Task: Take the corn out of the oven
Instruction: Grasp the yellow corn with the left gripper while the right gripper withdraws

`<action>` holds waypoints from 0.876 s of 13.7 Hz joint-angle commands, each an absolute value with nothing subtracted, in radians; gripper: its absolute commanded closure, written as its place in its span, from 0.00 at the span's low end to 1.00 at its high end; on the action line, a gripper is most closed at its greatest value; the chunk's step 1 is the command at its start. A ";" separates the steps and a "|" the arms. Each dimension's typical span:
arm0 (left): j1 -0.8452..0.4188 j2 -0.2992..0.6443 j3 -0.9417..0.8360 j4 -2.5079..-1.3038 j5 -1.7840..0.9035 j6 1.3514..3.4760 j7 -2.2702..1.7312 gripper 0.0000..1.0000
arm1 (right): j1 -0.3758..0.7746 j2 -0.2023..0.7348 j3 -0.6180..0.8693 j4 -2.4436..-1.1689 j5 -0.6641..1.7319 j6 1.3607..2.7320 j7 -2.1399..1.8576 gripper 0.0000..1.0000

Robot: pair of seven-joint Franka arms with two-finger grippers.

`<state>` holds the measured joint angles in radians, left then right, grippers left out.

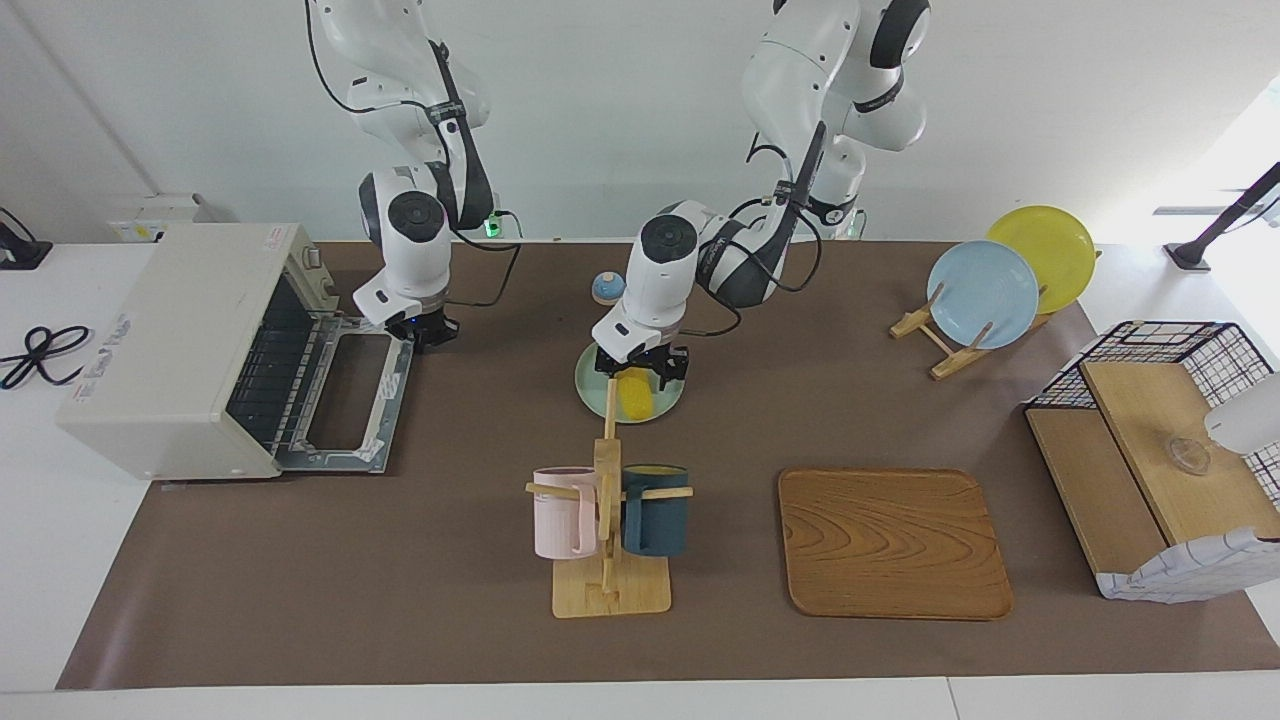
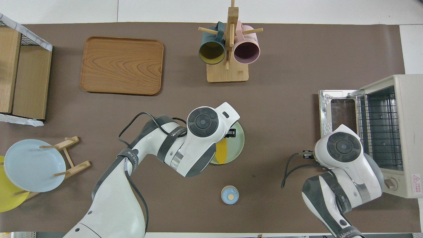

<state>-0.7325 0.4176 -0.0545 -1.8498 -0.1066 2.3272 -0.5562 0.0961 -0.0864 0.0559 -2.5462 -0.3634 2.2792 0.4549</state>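
Note:
The corn (image 1: pixel 634 394) lies on a pale green plate (image 1: pixel 596 396) in the middle of the table; it also shows in the overhead view (image 2: pixel 221 153). My left gripper (image 1: pixel 640 376) is low over the corn, fingers apart on either side of it. The cream-white oven (image 1: pixel 165 340) stands at the right arm's end of the table with its glass door (image 1: pixel 350 405) folded down and its wire rack (image 1: pixel 268 370) bare. My right gripper (image 1: pixel 432 335) hangs by the door's corner nearer to the robots and holds nothing I can see.
A mug stand (image 1: pixel 606 540) with a pink and a dark blue mug stands farther out than the plate. A wooden tray (image 1: pixel 893 542), a plate rack (image 1: pixel 985 292), a wire basket with boards (image 1: pixel 1160 440) and a small blue lid (image 1: pixel 607 287) are also on the table.

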 commanded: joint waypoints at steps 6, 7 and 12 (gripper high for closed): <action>-0.735 0.391 -0.032 -1.848 -0.124 2.272 -0.580 1.00 | 0.115 -0.098 0.055 -2.343 -0.465 1.926 0.466 1.00; -0.721 0.359 -0.029 -1.845 -0.124 2.238 -0.578 1.00 | 0.114 -0.104 0.055 -2.317 -0.465 1.889 0.431 1.00; -0.588 0.314 -0.026 -1.700 -0.095 2.047 -0.548 1.00 | 0.034 -0.173 0.025 -2.267 -0.463 1.816 0.189 1.00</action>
